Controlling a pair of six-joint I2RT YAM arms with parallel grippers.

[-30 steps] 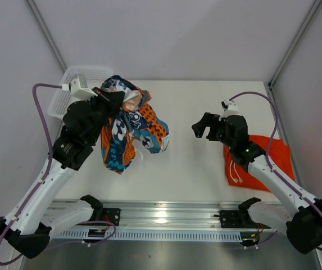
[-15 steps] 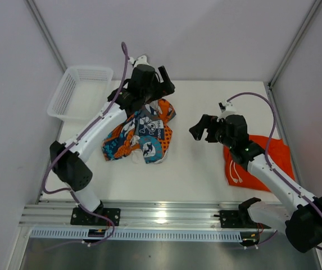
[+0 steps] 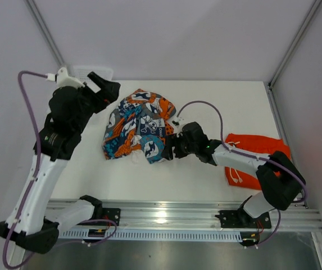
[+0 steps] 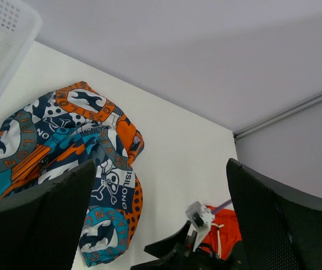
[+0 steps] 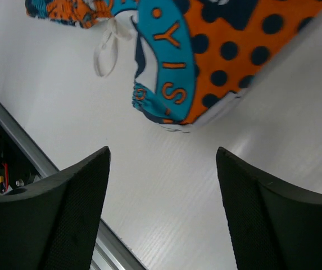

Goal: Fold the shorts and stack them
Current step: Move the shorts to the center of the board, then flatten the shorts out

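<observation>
The printed shorts (image 3: pixel 138 126) lie crumpled on the table at centre left, also in the left wrist view (image 4: pixel 76 146). My left gripper (image 3: pixel 105 89) hangs open and empty high above their left side (image 4: pixel 161 219). My right gripper (image 3: pixel 167 147) is low at their right lower edge, open, with only bare table between its fingers (image 5: pixel 161 202). The shorts' teal and orange corner (image 5: pixel 205 56) and a white drawstring (image 5: pixel 107 48) lie just ahead of it. The orange shorts (image 3: pixel 256 142) lie at the right, partly under the right arm.
The white mesh basket (image 3: pixel 85 71) stands at the far left corner, mostly hidden behind my left arm; its corner shows in the left wrist view (image 4: pixel 3 34). The metal rail (image 3: pixel 161 216) runs along the table's near edge.
My left gripper opened and let go of the printed shorts, which now lie on the table, then drew back left. My right arm swung left to the shorts' right edge.
</observation>
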